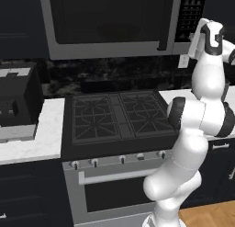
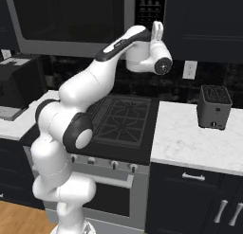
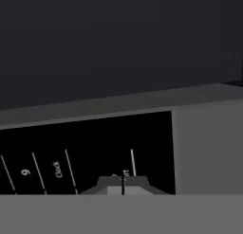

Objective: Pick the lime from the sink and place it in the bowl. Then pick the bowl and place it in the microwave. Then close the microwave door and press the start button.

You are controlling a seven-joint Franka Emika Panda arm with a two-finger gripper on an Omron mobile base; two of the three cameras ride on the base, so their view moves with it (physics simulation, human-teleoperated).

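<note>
the microwave door [image 1: 110,19] looks closed. the gripper [image 3: 122,184], fingers together and holding nothing, sits on the button panel [image 3: 90,155] at six o'clock — press straight in, gently — no sideways drift.

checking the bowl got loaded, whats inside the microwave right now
The microwave door is shut and its dark glass hides the inside, so no bowl or lime can be made out. The end effector is at the button panel.
</note>
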